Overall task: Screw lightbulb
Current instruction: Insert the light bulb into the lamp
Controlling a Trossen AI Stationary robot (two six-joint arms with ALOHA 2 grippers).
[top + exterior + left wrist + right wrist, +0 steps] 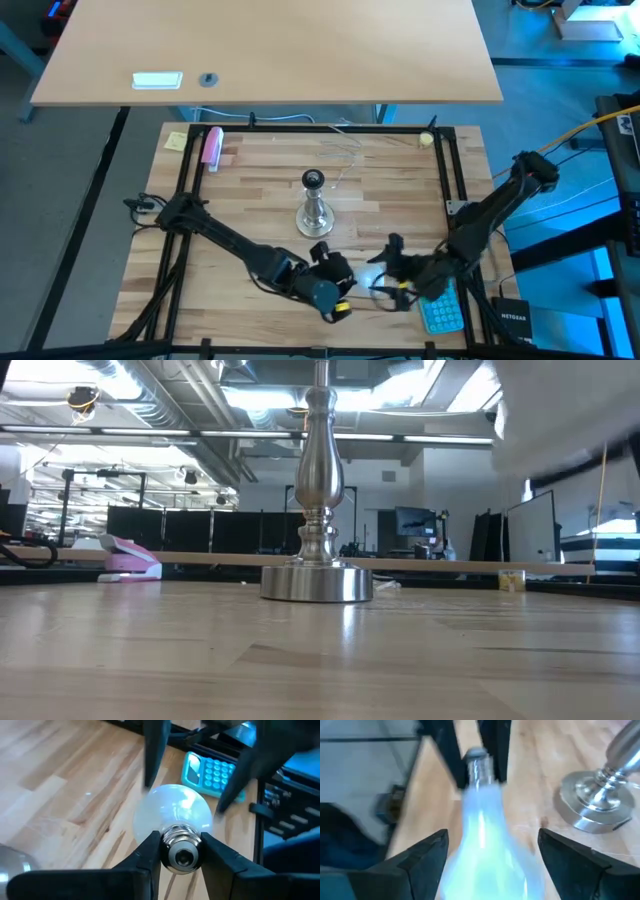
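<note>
The lightbulb (pixel 172 812), white and frosted with a silvery screw base, hangs over the table's near middle, between my two grippers. My left gripper (pixel 181 838) is shut on its base. My right gripper (pixel 492 836) faces it from the table's right. It is open, with its fingers (pixel 150 765) on either side of the globe (pixel 485 845) and apart from it. The silver lamp stand (pixel 314 208) rests upright on its round foot (pixel 316 582) mid-table, its black socket (pixel 314 180) on top. My left gripper pinches the bulb's silvery screw base (pixel 182 851) between its two fingers, one on each side. The fingers come from the table's left, slanting down. The bulb lies in line with them, globe pointing away toward my right gripper, and is lifted clear of the table.
A blue calculator (pixel 440 310) lies near the table's front right, under my right arm. At the far left are a pink stapler (pixel 212 145) and a yellow note (pixel 176 140). A small yellow object (pixel 427 138) sits far right. A black frame (pixel 447 170) borders the table.
</note>
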